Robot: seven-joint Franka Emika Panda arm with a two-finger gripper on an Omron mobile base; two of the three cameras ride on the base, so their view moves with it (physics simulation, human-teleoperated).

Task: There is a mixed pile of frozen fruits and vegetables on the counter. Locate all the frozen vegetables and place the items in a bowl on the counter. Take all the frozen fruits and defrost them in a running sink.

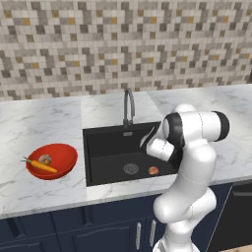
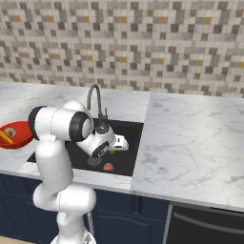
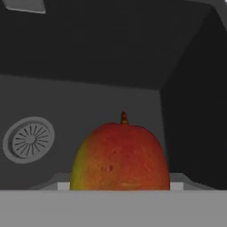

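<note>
A: Nearest the hand, what's there?

B: In the hand view a red-and-green mango (image 3: 120, 157) sits right against the claw, stem up, with the sink (image 3: 111, 57) floor and its drain (image 3: 29, 139) beyond. The fingertips are hidden behind the fruit, so I can't see the grip itself; I'd judge the claw is partly closed around the mango, though I cannot tell for sure.

A: And from the base?

B: In the right base view the claw (image 2: 120, 143) hangs low inside the sink, a greenish bit just at its tip. A reddish piece (image 2: 108, 167) already lies on the basin floor, near the front wall. The tap (image 1: 129, 106) stands behind; I see no water running.

A: The vegetables?

B: Further left on the desk (image 1: 39, 123), the bowl (image 1: 51, 161) holds the carrot (image 1: 42, 166) and a beige lump (image 1: 45, 159).

A: So the step?

B: Dropping the last fruit in the sink, I'd say. Next calls for opening the claw, lifting clear of the basin walls, then turning the tap on.
</note>
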